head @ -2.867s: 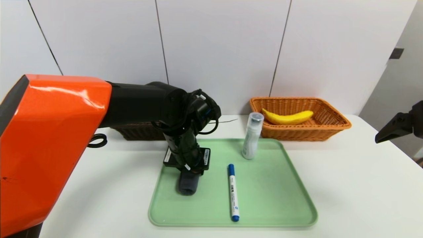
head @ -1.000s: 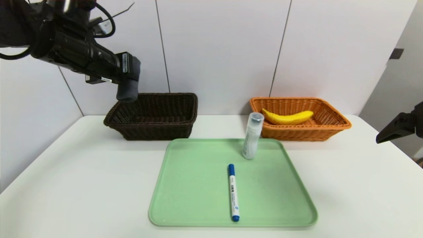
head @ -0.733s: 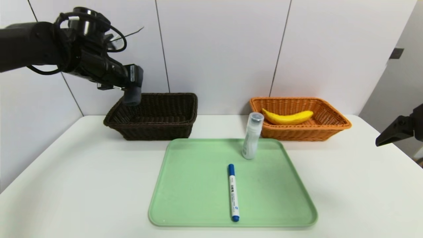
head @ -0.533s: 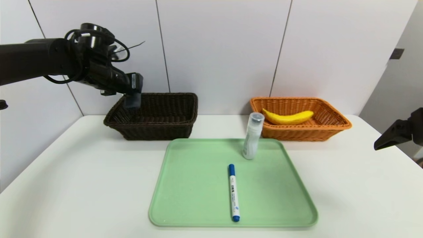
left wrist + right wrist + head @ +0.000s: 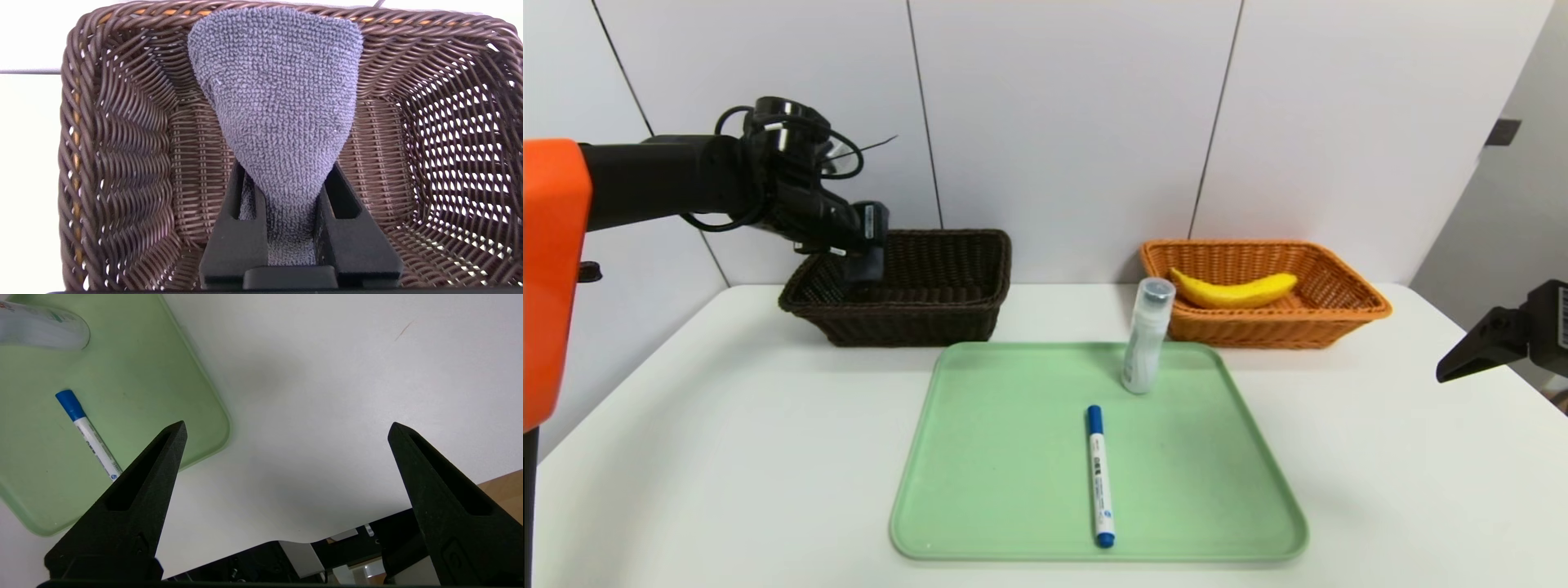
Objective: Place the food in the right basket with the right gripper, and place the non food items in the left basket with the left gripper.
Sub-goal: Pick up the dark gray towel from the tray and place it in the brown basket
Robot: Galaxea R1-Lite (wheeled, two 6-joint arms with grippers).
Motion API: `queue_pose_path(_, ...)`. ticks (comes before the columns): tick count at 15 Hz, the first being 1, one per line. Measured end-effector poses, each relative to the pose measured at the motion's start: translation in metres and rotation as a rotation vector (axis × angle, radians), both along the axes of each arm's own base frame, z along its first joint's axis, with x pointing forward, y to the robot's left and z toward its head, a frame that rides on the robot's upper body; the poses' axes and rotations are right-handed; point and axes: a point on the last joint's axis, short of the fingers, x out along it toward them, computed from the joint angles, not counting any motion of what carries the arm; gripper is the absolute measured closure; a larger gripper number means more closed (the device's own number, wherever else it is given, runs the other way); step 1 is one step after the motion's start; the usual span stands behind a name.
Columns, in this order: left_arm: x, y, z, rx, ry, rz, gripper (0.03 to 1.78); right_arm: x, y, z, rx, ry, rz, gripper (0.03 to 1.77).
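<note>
My left gripper [image 5: 869, 263] is shut on the rolled dark grey cloth [image 5: 278, 81] and holds it just inside the left basket [image 5: 915, 322], above its near-left part. In the left wrist view the cloth hangs over the woven basket floor [image 5: 122, 143], clear of it. The banana [image 5: 1233, 290] lies in the right basket [image 5: 1356, 306]. A whitish bottle [image 5: 1147, 335] stands on the green tray [image 5: 996, 490], and the blue-capped marker [image 5: 1099, 475] lies on it. My right gripper [image 5: 286, 425] stands open and empty above the table's right part.
The two baskets stand along the table's back edge against the white wall, with the tray in front between them. From the right wrist the tray corner [image 5: 163, 375], marker [image 5: 88, 433], bottle [image 5: 41, 328] and the table's edge show.
My left arm has come down and slightly right, lowering the cloth from above the dark basket's rim into its mouth. The right gripper has sunk a little.
</note>
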Motion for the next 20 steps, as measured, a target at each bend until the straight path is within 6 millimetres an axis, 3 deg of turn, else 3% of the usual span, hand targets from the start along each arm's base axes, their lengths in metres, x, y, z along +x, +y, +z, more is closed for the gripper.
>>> queue_pose_path(6,0.011,0.008,-0.015,0.001,0.011,0.021,1.48,-0.005,-0.002,0.001,0.001,-0.009,0.003,0.1)
queue_pose_path(20,0.019,0.004,-0.036,0.011,0.071,0.008,1.48,-0.008,-0.003,0.002,0.005,-0.013,0.001,0.1)
